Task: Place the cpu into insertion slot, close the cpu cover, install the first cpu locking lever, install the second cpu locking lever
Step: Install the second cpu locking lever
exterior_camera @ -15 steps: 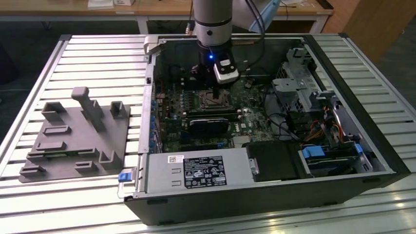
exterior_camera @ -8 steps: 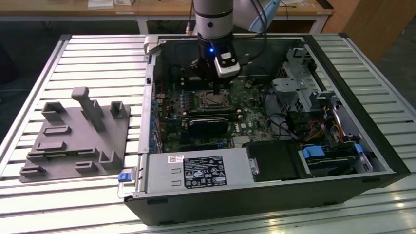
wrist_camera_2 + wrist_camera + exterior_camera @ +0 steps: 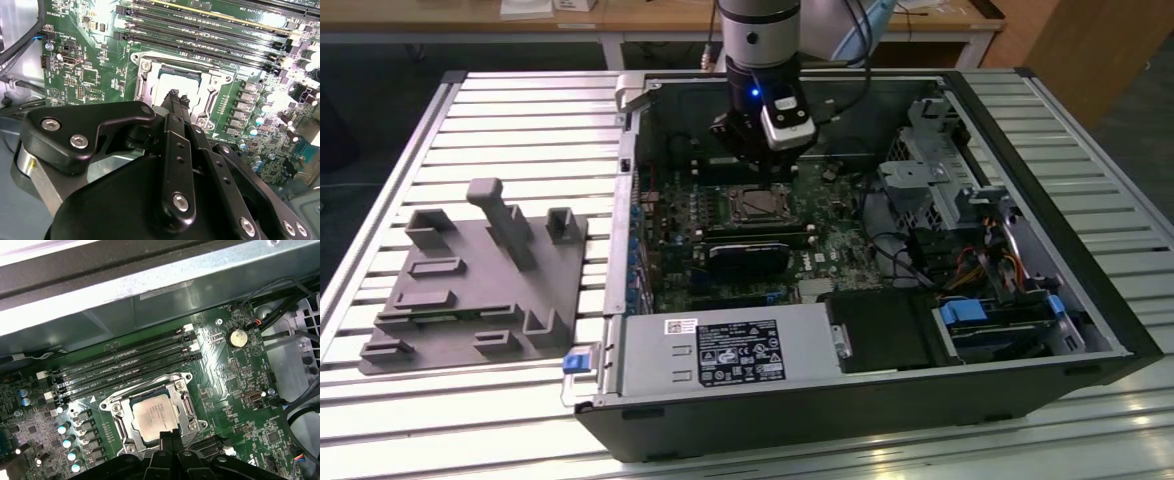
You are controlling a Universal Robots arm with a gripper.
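While one cpu [image 3: 154,416] fills its socket, four memory slots [image 3: 125,371] lie beside.

Exterior view high, looking down on open case [image 3: 854,400], both wrist views close above motherboard [image 3: 225,390]

The computer case [image 3: 854,400] lies open on the bench [image 3: 520,120], toward the exterior view's right edge. A fixture plate [image 3: 474,280] sits beside it, near the bench's left edge. In the case lies the motherboard [image 3: 225,390]; the cpu [image 3: 154,414] sits in the insertion slot [image 3: 117,422], beside the memory slots [image 3: 125,370]. The gripper [image 3: 767,172] hangs just above the cpu.
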